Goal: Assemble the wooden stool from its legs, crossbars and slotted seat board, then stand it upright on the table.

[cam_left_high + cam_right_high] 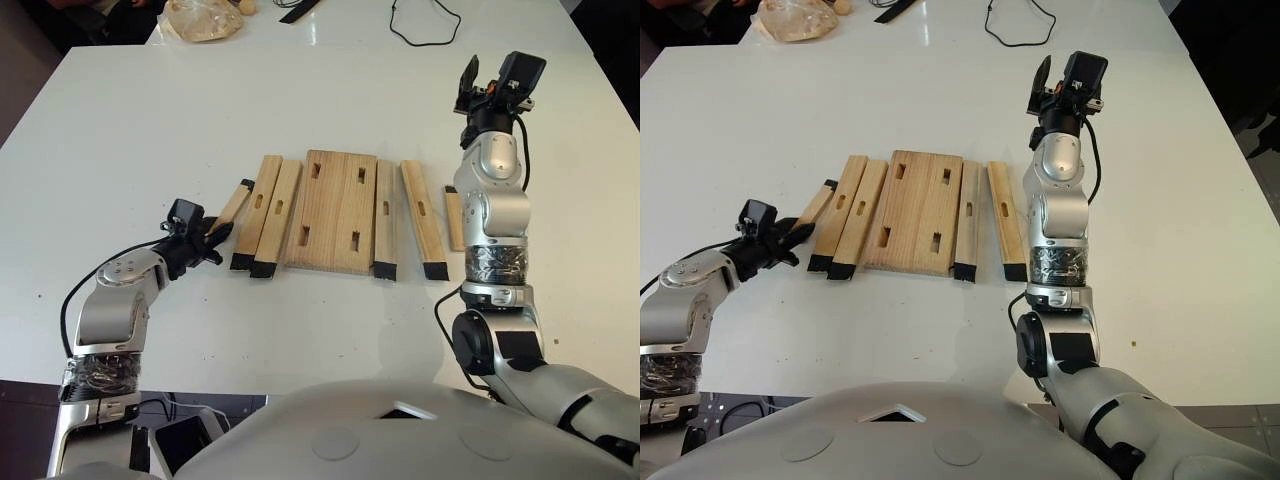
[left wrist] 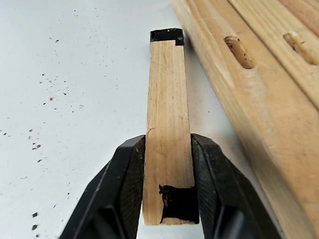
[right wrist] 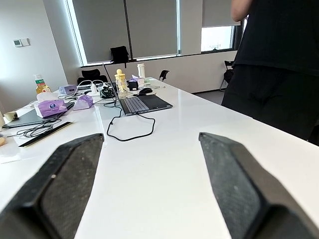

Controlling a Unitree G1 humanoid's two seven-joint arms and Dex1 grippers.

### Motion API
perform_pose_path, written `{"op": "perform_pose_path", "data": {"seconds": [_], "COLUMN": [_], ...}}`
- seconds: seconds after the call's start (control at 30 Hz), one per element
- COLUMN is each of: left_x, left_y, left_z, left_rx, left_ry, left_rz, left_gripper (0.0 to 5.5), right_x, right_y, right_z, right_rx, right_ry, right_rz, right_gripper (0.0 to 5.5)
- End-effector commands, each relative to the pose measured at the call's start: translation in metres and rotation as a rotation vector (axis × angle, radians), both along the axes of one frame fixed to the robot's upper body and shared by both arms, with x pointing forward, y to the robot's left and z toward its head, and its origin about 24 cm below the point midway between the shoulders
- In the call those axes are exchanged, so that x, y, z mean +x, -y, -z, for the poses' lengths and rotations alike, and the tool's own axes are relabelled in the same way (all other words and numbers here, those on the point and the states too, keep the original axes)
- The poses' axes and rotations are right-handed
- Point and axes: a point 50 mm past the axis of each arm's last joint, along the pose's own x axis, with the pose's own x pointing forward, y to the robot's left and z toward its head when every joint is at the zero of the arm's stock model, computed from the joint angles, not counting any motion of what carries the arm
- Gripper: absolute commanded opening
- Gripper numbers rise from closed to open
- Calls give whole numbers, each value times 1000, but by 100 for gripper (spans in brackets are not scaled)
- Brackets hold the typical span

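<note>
Left end effector (image 1: 217, 233) low at the table (image 1: 120, 130), fingers (image 2: 124, 189) closed narrow on the near end of a short crossbar (image 2: 168, 99). Grips the wood from both sides, level with a black mark at that end; another black tip at the far end. Cannot tell whether lifted or resting on the surface. Right end effector (image 1: 488, 88) raised well above the table, beyond the right end of the row, fingers (image 3: 70, 189) spread wide, nothing between them.

Across the white table, a flat row of wooden parts. Largest, in the middle: seat board (image 1: 335, 210), lying flat, four small slots cut through it. To its left, two long legs (image 1: 262, 185) side by side, touching each other, just beside the board, each with a slot and a black near end. To its right, two more: one (image 1: 384, 235) against the board's edge, the other (image 1: 428, 240) slightly apart and angled. Leftmost in the row, the held crossbar, angled beside the outer left leg. Rightmost, a second short crossbar (image 1: 454, 218), partly hidden behind the right arm. At the table's far edge, a crumpled plastic bag (image 1: 203, 18).
</note>
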Motion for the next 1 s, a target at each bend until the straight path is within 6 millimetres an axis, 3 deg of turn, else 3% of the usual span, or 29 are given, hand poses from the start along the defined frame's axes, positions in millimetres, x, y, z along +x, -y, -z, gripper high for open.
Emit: {"op": "perform_pose_path", "data": {"seconds": [0.03, 0.17, 0.23, 0.3, 0.4, 0.5, 0.57, 0.63, 0.7, 1.0], "left_x": [-22, -9, 10, 36, 69, 78, 76, 65, 59, 39], "left_y": [-10, -14, -13, -12, 2, 27, 45, 61, 70, 103], "left_z": [31, 24, 5, -30, -101, -167, -196, -205, -201, -181], "left_rx": [52, 43, -99, -325, -700, -958, -1066, -1097, -1085, -1070], "left_ry": [-180, -104, 34, 235, 530, 741, 793, 785, 744, 454], "left_rz": [-68, -111, -195, -266, -241, -35, 171, 345, 435, 784], "left_gripper": [130, 130, 130, 130, 130, 130, 130, 130, 130, 130], "right_x": [2, 4, 7, 11, 20, 19, 4, -13, -24, -56], "right_y": [-3, -5, -9, -15, -24, -32, -35, -41, -42, -33], "right_z": [-3, -3, -2, -1, -11, -43, -67, -85, -97, -136], "right_rx": [-4, -4, 15, 77, 248, 408, 435, 458, 494, 490], "right_ry": [5, 2, -3, -19, -11, 97, 188, 237, 275, 397], "right_rz": [-7, -28, -77, -148, -332, -622, -876, -1119, -1252, -1564], "right_gripper": [351, 351, 351, 351, 351, 351, 351, 351, 351, 351]}}
